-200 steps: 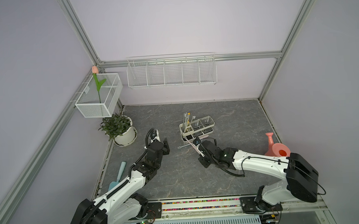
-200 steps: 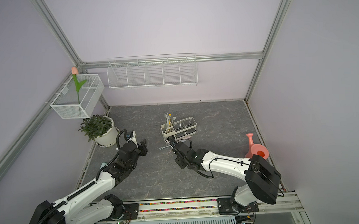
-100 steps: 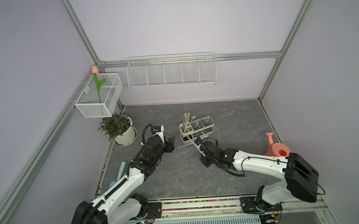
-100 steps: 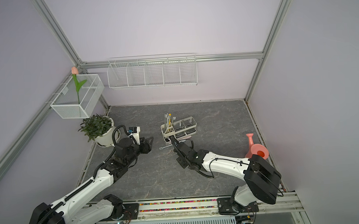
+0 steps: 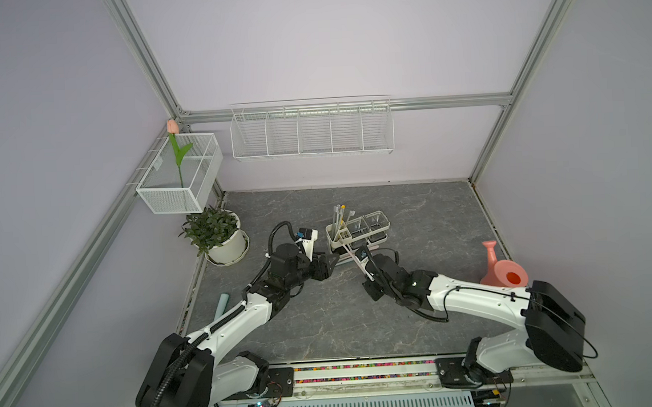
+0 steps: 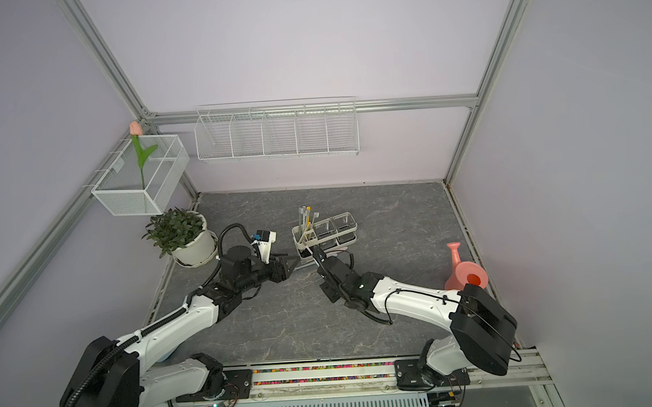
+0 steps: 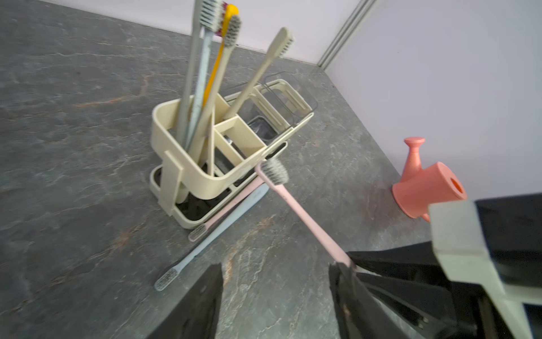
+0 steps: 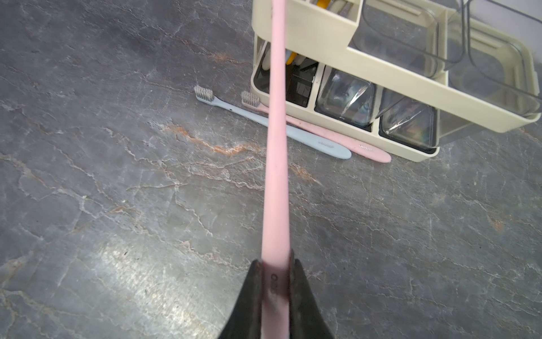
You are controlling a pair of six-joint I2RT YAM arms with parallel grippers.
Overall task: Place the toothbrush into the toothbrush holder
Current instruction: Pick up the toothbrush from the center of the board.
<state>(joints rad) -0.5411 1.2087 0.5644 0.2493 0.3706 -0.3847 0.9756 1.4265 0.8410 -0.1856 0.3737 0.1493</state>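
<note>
Right now my right gripper pinches the tail end of the pink toothbrush, so the long shaft runs out ahead of my fingertips. Its bristled head hangs close to the near wall of the toothbrush holder, outside every compartment. I judge that I hold it this far back to leave the shaft free for a second grasp. Head-first looks like the wrong way in, since the standing brushes in the holder rest bristles up. My left gripper is spread and empty, near the shaft, likely for that handover. A blue toothbrush and another pink one lie flat beneath, along the holder's base.
</note>
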